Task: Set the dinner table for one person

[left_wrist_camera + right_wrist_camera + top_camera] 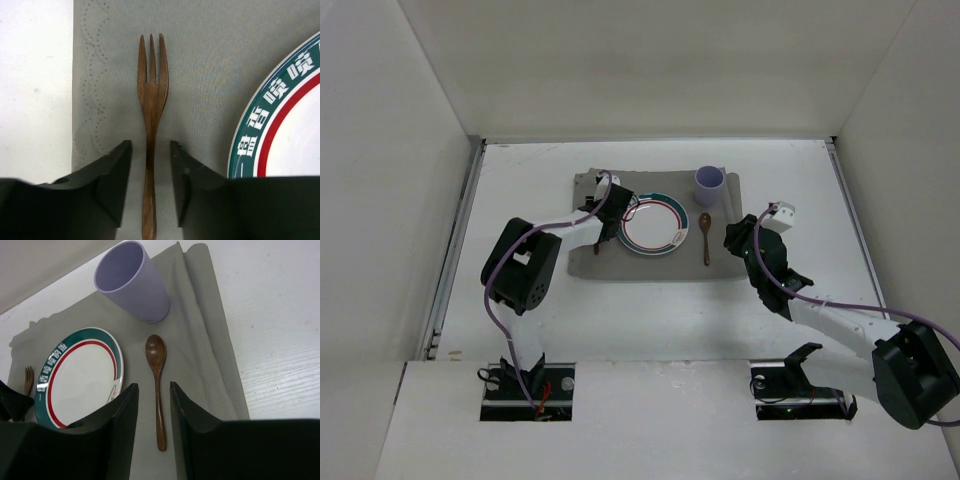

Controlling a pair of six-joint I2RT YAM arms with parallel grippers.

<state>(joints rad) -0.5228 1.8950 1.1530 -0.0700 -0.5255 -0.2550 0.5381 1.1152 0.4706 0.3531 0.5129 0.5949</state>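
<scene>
Desk: white top filling the floor of the white-walled bay, metal rails on its left and right edges, both arm bases at its near edge. A grey cloth mat lies flat on the desk at centre, toward the far side, with its right edge folded and rumpled. On the mat sits a white plate with a green band, a red ring and printed characters on the rim. A lilac cup stands upright at the mat's far right corner. A wooden spoon lies just right of the plate, bowl toward the far side, apart from plate and cup. A wooden fork lies flat on the mat just left of the plate, tines toward the far side; in the top view I cannot see it under the left arm. Left jaws: partly open and straddling the fork handle, with one dark finger on each side and a strip of mat showing between wood and pads on both sides, so they are not clamped on it. The right arm reaches in from the near right. Right jaws: at the mat's right edge, partly open, nothing between them. They are well above the desk.
</scene>
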